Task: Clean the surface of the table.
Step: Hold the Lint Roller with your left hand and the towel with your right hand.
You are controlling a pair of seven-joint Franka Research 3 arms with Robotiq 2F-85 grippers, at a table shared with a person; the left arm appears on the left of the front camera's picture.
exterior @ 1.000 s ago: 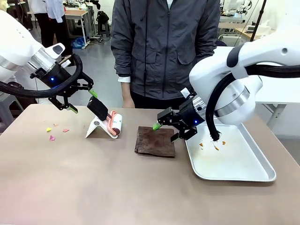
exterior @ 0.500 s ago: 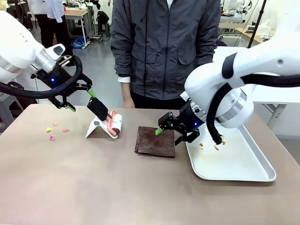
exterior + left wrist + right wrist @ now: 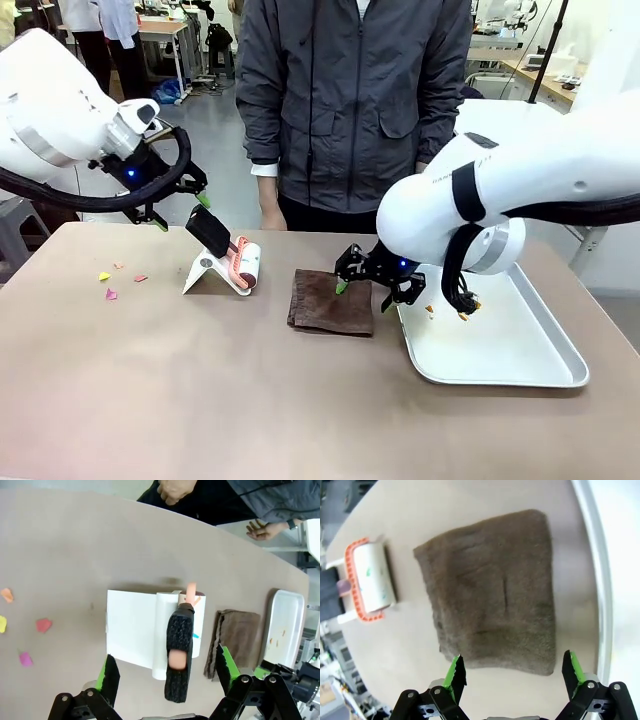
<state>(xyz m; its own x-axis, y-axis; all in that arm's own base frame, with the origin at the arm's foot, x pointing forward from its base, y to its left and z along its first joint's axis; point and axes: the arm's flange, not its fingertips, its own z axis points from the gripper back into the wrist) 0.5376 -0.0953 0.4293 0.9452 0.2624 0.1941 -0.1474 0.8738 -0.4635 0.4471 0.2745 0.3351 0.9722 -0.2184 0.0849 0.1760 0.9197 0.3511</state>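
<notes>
A robotics lab, set up for table-top trials.
A white left arm and a white right arm, both trailing black cables, reach over a brown table, and a person in a grey jacket stands across it. Behind, on a grey floor, benches carry gear, with other people standing among them.
</notes>
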